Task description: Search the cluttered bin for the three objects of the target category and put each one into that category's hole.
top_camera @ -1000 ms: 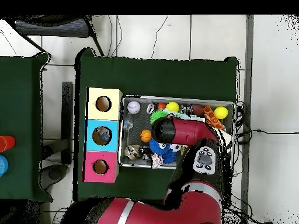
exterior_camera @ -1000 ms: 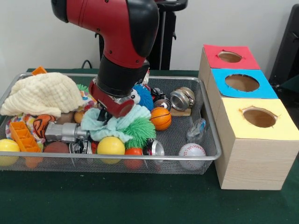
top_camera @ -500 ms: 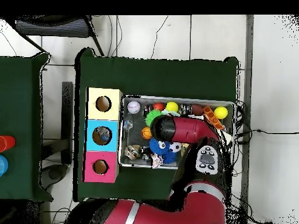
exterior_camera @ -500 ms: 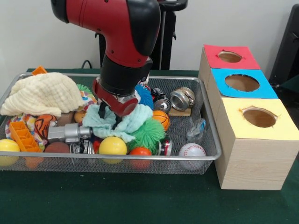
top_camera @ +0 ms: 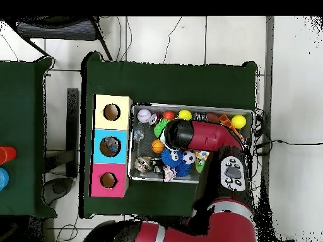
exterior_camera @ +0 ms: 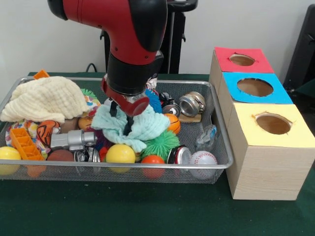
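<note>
On the green surface stands a wire mesh bin, and beside it, toward the surface's right edge in the front view, a row of three wooden boxes.

The nearest box has a yellow top with a round hole, the middle one a blue top, the farthest a red top; something greyish can be made out inside the blue box's hole.

Along the bin's near wall lie a yellow ball at the left corner, an orange block, a brown ball, another yellow ball, a small orange ball, a can end and a baseball. Just behind them sit a grey metal part and a green spiky ball.

In the bin's middle the gripper hangs with its dark fingers closed on a pale teal cloth, which drapes down over the toys below. An orange basketball shows at the cloth's right edge.

Farther back, a cream cloth is heaped in the left part of the bin, a blue fuzzy toy shows behind the arm, and a silver can lies near the far right corner.

In the overhead view the red arm covers the bin's middle.
</note>
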Tool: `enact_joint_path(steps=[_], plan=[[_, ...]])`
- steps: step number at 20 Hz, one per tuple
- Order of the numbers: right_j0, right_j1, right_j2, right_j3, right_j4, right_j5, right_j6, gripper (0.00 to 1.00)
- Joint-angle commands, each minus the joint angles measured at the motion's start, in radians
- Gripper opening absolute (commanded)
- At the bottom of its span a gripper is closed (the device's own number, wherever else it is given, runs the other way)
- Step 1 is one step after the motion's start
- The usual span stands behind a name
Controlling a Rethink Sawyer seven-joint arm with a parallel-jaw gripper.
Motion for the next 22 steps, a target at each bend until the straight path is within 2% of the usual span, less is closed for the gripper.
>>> enact_joint_path(steps=[1, 9, 12, 18, 22], plan=[[-0.015, -0.097, 0.132, -0.004, -0.041, 0.211, -0.213, 1.00], [-0.002, -0.162, 0.131, 0.067, -0.075, 0.106, -0.154, 1.00], [0.024, -0.204, 0.114, 0.127, -0.085, 0.056, -0.106, 1.00], [0.017, -0.173, 0.139, 0.177, -0.069, -0.041, -0.046, 1.00], [0.041, -0.157, 0.144, 0.217, -0.043, -0.083, 0.018, 1.00]])
